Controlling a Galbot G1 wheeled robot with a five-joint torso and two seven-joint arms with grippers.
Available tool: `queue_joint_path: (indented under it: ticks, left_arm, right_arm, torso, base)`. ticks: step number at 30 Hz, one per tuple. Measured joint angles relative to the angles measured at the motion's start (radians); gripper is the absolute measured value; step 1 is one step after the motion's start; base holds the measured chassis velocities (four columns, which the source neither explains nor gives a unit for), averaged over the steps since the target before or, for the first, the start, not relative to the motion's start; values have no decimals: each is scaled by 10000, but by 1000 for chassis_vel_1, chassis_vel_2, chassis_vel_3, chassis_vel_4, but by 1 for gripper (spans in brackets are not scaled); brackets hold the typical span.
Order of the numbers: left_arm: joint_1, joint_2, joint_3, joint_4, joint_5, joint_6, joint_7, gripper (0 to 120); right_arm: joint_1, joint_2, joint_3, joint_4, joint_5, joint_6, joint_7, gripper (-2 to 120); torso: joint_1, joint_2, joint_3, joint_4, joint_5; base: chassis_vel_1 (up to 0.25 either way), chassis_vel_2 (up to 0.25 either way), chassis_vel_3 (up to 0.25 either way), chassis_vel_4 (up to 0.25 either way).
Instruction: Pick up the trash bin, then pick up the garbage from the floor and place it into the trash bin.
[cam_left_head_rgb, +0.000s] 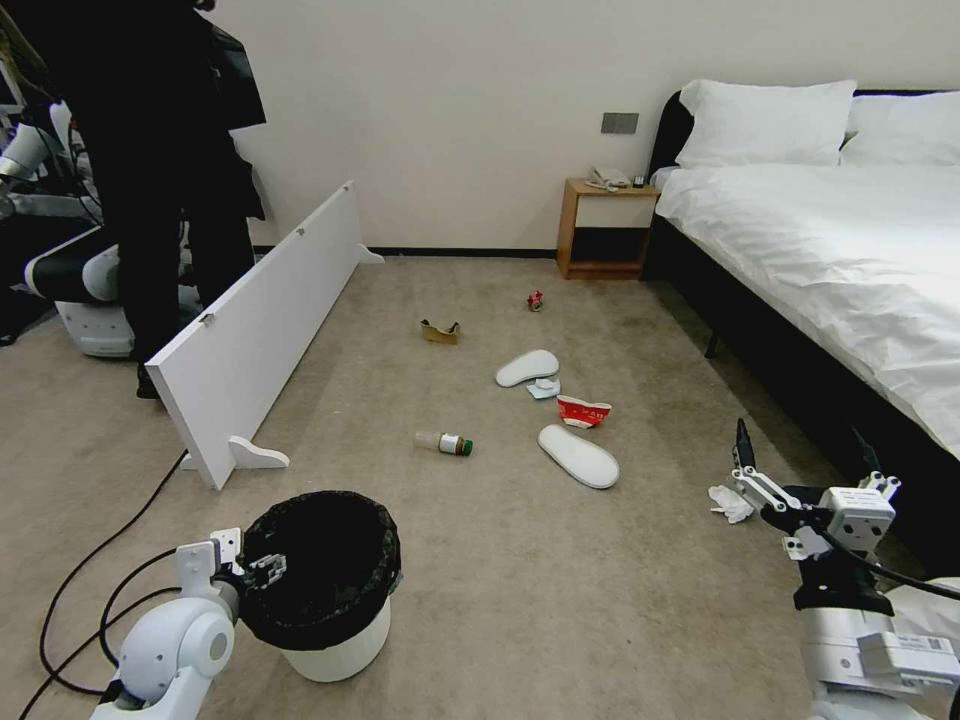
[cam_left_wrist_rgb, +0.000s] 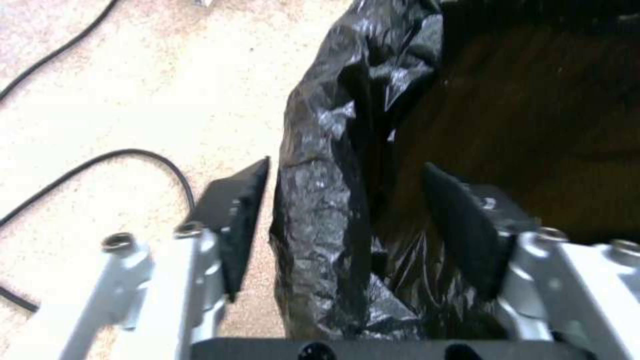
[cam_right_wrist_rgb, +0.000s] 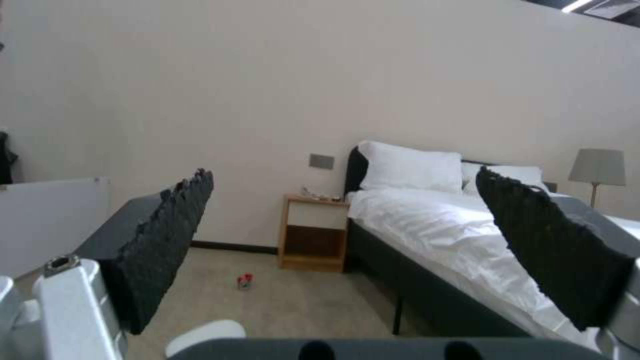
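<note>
Left end effector (cam_left_head_rgb: 262, 570): at the near-left rim of the trash bin (cam_left_head_rgb: 330, 620); fingers apart, one outside and one inside the black bag (cam_left_wrist_rgb: 327, 210), not clamped.
Trash bin: upright on the carpet, front left of the robot.
Right end effector (cam_left_head_rgb: 800, 470): raised at front right beside the bed (cam_left_head_rgb: 840, 250); fingers wide apart, holding nothing.
Tissue (cam_left_head_rgb: 730, 503): on the floor just beside the right end effector.
Slippers (cam_left_head_rgb: 578, 456): mid-floor, with the carton (cam_left_head_rgb: 583, 411) between them.
Bottle (cam_left_head_rgb: 444, 442): lying left of the slippers.
Cardboard (cam_left_head_rgb: 440, 332), can (cam_left_head_rgb: 535, 300): farther off, near the nightstand (cam_left_head_rgb: 603, 228).
</note>
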Motion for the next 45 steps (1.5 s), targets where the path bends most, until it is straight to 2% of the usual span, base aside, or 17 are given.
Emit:
queue_joint_path:
  ticks: [1, 2, 5, 8, 11, 12, 14, 25, 31, 33, 34, 37, 38, 40, 43, 45]
  left_arm:
    - [5, 6, 10, 29, -4, 0, 6, 55]
    - [5, 6, 10, 29, -4, 0, 6, 55]
    - [-10, 9, 88, 144, -20, -2, 36, 40]
    - [-33, 9, 121, 186, -36, -2, 51, 36]
    - [-109, 18, 182, 298, -68, -14, 99, 19]
    - [-109, 18, 182, 298, -68, -14, 99, 19]
    - [-133, 21, 200, 340, -111, -26, 143, 8]
    - [-95, 10, 187, 334, -198, -65, 201, 7]
    - [242, -35, -229, -241, -487, 4, 207, 4]
    - [620, -11, -708, -942, -863, 10, 79, 3]
    - [620, -11, -708, -942, -863, 10, 79, 3]
    - [1114, 40, -1189, -1953, -1086, 11, 76, 3]
    - [1114, 40, -1189, -1953, -1086, 11, 76, 3]
    - [1420, 19, -1464, -2670, -1040, 11, 35, 3]
    - [1534, -12, -1537, -2960, -963, 10, 34, 3]
    - [1793, -112, -1733, -3688, -831, 10, 26, 3]
  right_arm:
    - [-6, -2, 12, 10, 2, -2, 3, 100]
    - [-6, -2, 12, 10, 2, -2, 3, 100]
    - [-30, -10, 50, 41, 17, -11, 12, 100]
    - [-40, -15, 64, 56, 23, -15, 13, 100]
    - [-71, -37, 110, 79, 50, -20, 17, 100]
    - [-71, -37, 110, 79, 50, -20, 17, 100]
    - [-84, -51, 148, 110, 76, -29, 19, 100]
    - [-155, -58, 216, 116, 88, -41, 18, 100]
    - [-258, -66, 264, 104, 88, -100, 151, 100]
    - [-355, -56, 303, 78, 105, -244, 310, 100]
    - [-355, -56, 303, 78, 105, -244, 310, 100]
    - [-606, -40, 443, 60, 174, -705, 483, 100]
    - [-606, -40, 443, 60, 174, -705, 483, 100]
    - [-889, -7, 572, -73, 240, -877, 628, 100]
    - [-1063, 13, 631, -117, 228, -935, 651, 100]
    - [-1427, 46, 731, -175, 69, -1135, 650, 100]
  torso:
    - [0, 0, 0, 0, 0]
    - [0, 0, 0, 0, 0]
    - [0, 0, 0, 0, 0]
    - [0, 0, 0, 0, 0]
    - [0, 0, -1, 0, 3]
    - [0, 0, -1, 0, 3]
    - [0, 0, -1, 0, 3]
    - [-1, 0, -1, -2, 0]
    - [0, 0, 0, -6, -11]
    - [-1, 0, 1, 2, -3]
    - [-1, 0, 1, 2, -3]
    - [-1, 0, 0, 1, -2]
    - [-1, 0, 0, 1, -2]
    - [-1, 0, 0, -1, 4]
    - [0, 0, 0, -1, 2]
    - [-1, 0, 0, -2, 0]
  base:
    - [0, 0, 0, 0]
    - [0, 0, 0, 0]
    - [0, 0, 0, 0]
    - [0, 0, 0, 0]
    - [0, 0, 0, 0]
    - [0, 0, 0, 0]
    - [0, 0, 0, 0]
    - [0, 0, 0, 0]
    - [0, 0, 0, 0]
    - [0, 0, 0, 0]
    - [0, 0, 0, 0]
    - [0, 0, 0, 0]
    - [0, 0, 0, 0]
    - [0, 0, 0, 0]
    - [0, 0, 0, 0]
    - [0, 0, 0, 0]
